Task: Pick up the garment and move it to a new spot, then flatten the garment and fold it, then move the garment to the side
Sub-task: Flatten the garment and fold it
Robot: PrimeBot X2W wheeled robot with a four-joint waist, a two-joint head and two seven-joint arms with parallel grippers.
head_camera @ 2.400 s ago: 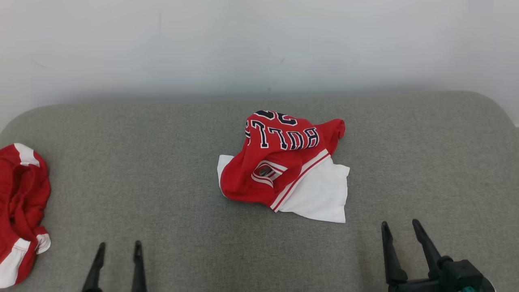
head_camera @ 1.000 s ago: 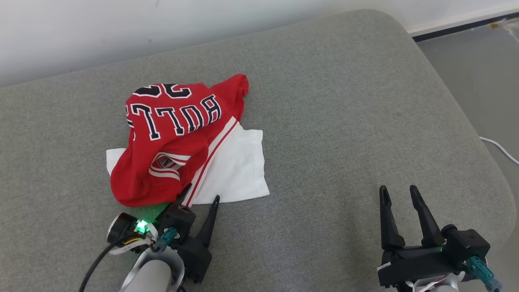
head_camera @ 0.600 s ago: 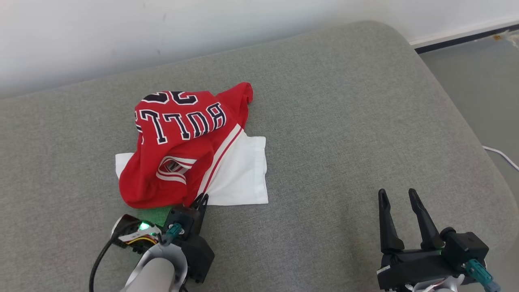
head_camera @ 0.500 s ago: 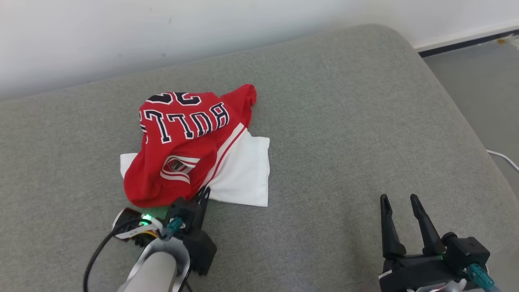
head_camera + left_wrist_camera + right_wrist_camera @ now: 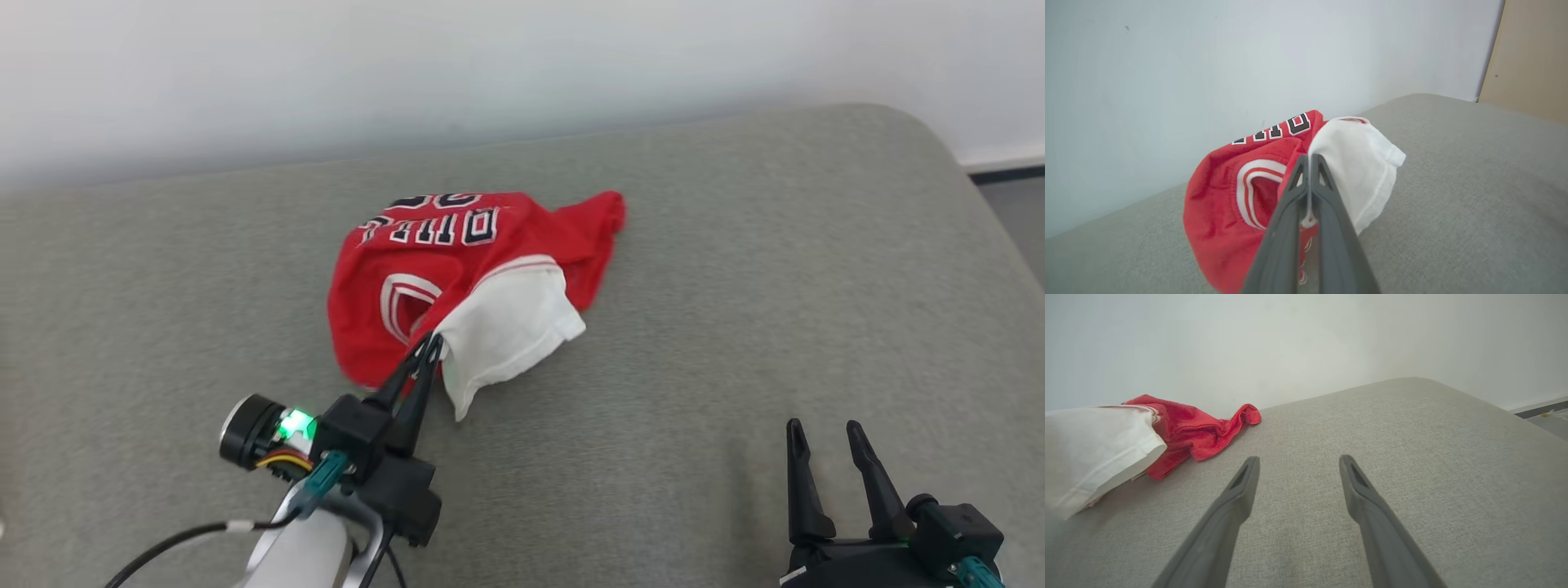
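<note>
Two long fingers of the left end effector [image 5: 430,349] are clamped on the red-and-white fabric jersey with dark letters [image 5: 359,327] at its near edge. Its white part hangs just right of the tips, and the far red part lies on the grey upholstered cushion [image 5: 735,286]. The right end effector [image 5: 824,433] holds nothing, with its fingers apart, well to the right.

Left tool [image 5: 432,345] clamped, right tool [image 5: 822,427] spread.

A: What colours has the jersey [image 5: 367,286]?
B: Red, with a white panel, white stripes at the trim, and dark letters edged white.
A: And the couch [image 5: 735,269]?
B: Plain grey weave; the wall [image 5: 490,65] is off-white, the lamp [image 5: 295,425] green.
</note>
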